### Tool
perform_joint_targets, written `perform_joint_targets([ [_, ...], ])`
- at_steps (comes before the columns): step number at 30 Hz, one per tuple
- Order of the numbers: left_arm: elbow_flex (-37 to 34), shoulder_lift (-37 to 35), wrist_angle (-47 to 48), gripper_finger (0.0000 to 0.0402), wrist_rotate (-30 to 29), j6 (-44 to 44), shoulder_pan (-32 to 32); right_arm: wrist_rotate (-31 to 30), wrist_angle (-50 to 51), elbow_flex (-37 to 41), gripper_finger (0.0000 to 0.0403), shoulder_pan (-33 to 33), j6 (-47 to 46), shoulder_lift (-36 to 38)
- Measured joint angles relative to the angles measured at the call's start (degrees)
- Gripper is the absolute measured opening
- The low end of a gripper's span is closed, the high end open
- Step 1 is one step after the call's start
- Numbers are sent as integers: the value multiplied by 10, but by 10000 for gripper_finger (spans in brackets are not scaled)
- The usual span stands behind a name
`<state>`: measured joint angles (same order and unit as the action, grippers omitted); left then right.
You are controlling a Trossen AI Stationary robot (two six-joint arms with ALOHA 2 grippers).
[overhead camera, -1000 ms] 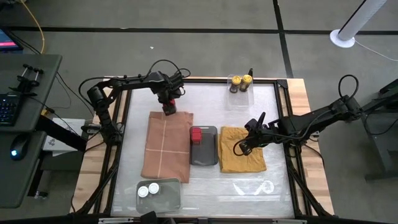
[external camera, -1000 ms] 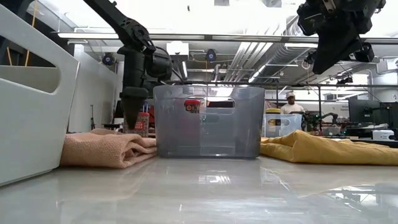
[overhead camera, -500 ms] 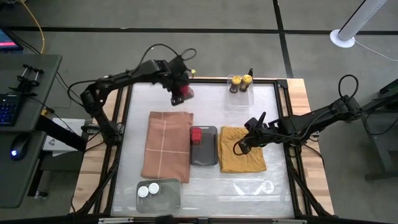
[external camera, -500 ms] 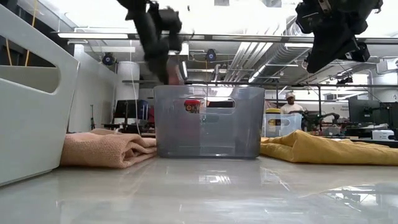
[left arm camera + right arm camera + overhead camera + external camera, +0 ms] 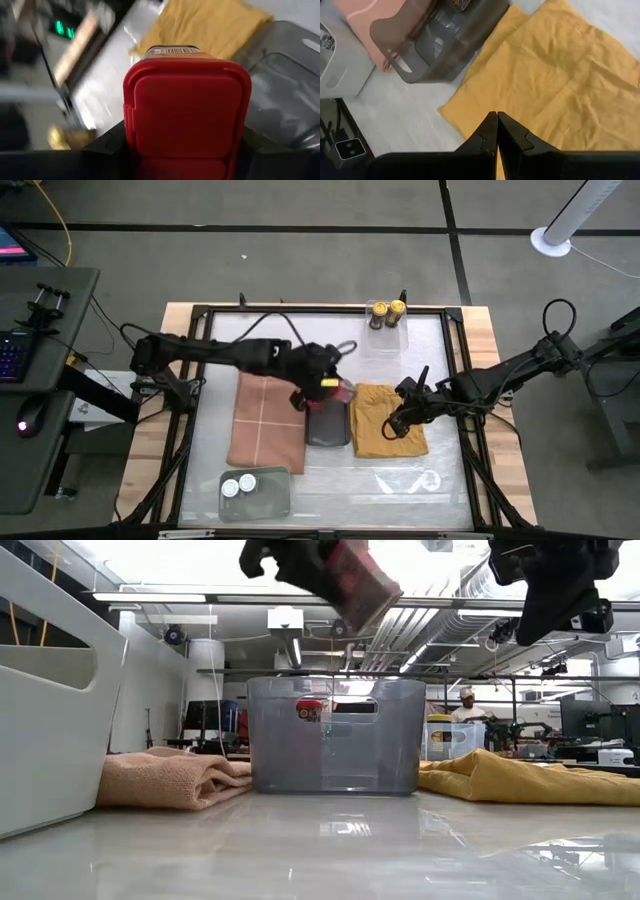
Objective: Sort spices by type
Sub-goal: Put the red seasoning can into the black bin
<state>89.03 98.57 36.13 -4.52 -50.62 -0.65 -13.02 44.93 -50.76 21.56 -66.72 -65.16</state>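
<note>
My left gripper (image 5: 322, 383) hangs over the dark grey tray (image 5: 328, 430), shut on a red boxy tin (image 5: 342, 390), which shows high and tilted in the low view (image 5: 355, 580). A second red tin (image 5: 310, 710) stands inside the tray. Two yellow-capped jars (image 5: 387, 310) stand in a clear tray at the far edge. Two white-capped jars (image 5: 238, 484) stand in an opaque tray (image 5: 272, 498) at the near edge. My right gripper (image 5: 390, 425) hovers shut above the yellow cloth (image 5: 395, 438). My left gripper pinches the red tin between its two fingers (image 5: 107, 143), one on each side of the body just below the red cap (image 5: 187, 112). The tin is lifted clear, high above the tray, and tilted in the low view.
A folded pink cloth (image 5: 268, 420) lies left of the dark grey tray, the yellow cloth right of it. A white bin wall (image 5: 50, 690) stands close on the low view's left. A person (image 5: 466, 705) shows far behind the table.
My left gripper has lifted the red tin from the table by the pink cloth's far edge, then carried it up, right and toward the near edge, to above the dark grey tray. The tin now hangs tilted.
</note>
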Motion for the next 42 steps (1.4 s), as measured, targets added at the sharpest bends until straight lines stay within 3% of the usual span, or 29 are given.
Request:
perform_joint_targets([
  [5, 0, 21, 7, 185, -12, -169, -4, 0, 0, 0, 0, 0, -1, 0],
  [8, 0, 36, 25, 185, -59, -306, 0, 0, 0, 0, 0, 0, 2, 0],
  [10, 0, 43, 24, 185, -82, -348, 0, 0, 0, 0, 0, 0, 8, 0],
  [18, 0, 52, 29, 185, -16, -345, -14, 1, 3, 0, 0, 0, 12, 0],
  [23, -2, 63, 48, 185, -11, -310, -8, 1, 2, 0, 0, 0, 23, 0],
  [38, -1, 122, 68, 185, -4, -345, -3, -2, -2, 0, 0, 0, 10, 0],
  [42, -2, 123, 54, 235, -3, -330, -3, -2, -2, 0, 0, 0, 7, 0],
])
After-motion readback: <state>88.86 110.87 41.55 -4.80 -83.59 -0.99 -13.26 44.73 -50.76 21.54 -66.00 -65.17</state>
